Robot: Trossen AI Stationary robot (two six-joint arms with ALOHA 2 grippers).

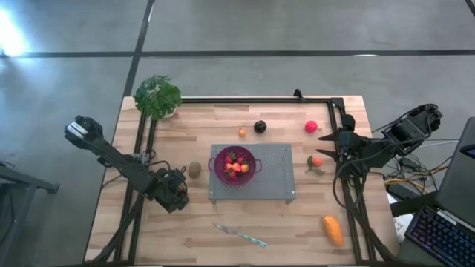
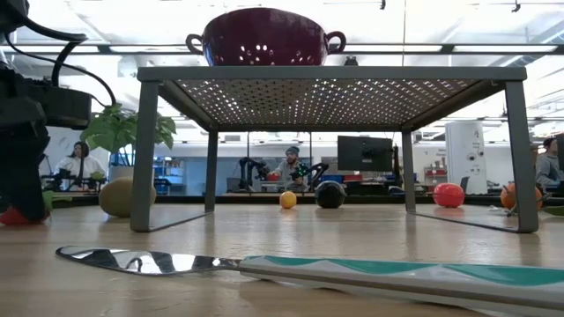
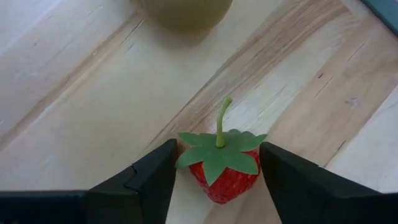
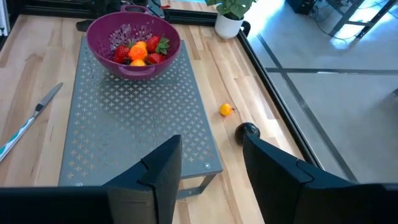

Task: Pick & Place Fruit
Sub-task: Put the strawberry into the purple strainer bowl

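The knife (image 2: 176,261) lies closest in the low view, flat on the surface, its long axis across the picture, blade toward the left arm's side. Behind it stands the mesh rack (image 2: 335,88) carrying the purple colander (image 2: 264,40). Under and beyond the colander sit the small orange piece (image 2: 288,200), the plum (image 2: 330,195) and the pink-red ball (image 2: 448,195). The kiwi (image 2: 119,198) sits beside the left end effector (image 2: 22,167).

In the high view the left end effector (image 1: 174,191) is low on the surface, left of the colander (image 1: 236,165) and just nearer the bottom of the picture than the kiwi (image 1: 194,169). The right end effector (image 1: 326,146) is to the colander's right, near a red-orange fruit (image 1: 317,161). The oblong orange fruit (image 1: 333,230) lies far from the colander, long axis diagonal.

The left wrist view shows 2 fingers (image 3: 149,180) partly open, straddling a strawberry (image 3: 224,174) resting on the surface with slight gaps either side. Its stem points toward the kiwi (image 3: 183,9).

In the right wrist view, the fingers (image 4: 161,168) stand apart and hold nothing. The colander (image 4: 134,40) holds strawberries and orange pieces.
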